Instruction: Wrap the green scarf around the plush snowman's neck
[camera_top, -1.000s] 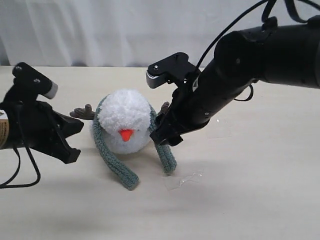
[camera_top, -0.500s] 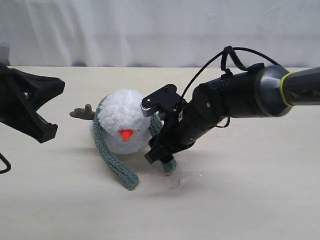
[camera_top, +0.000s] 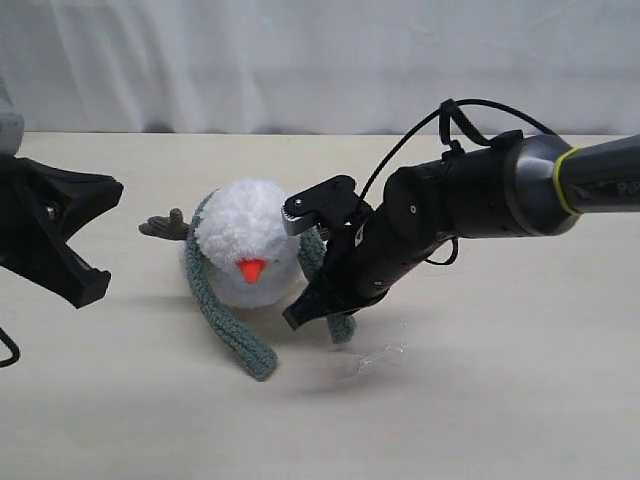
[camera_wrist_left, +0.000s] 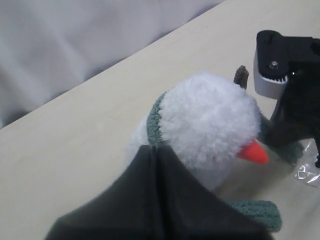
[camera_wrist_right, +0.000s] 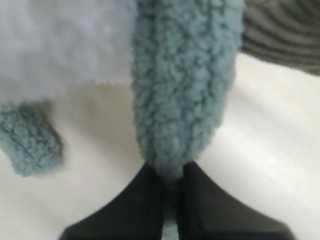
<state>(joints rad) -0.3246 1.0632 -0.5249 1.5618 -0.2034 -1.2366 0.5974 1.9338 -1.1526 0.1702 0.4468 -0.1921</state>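
At far left, the left fingers (camera_wrist_left: 135, 195), pressed together and empty, hang clear of the plush snowman (camera_top: 248, 240), which sits between both pairs on the surface (camera_top: 500, 400); the right fingers (camera_wrist_right: 127, 210) pinch one end of its green scarf (camera_top: 225, 325).

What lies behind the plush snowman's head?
The green scarf runs behind the plush snowman, its two ends lying in front. The stretch directly behind the head is covered by fluff.
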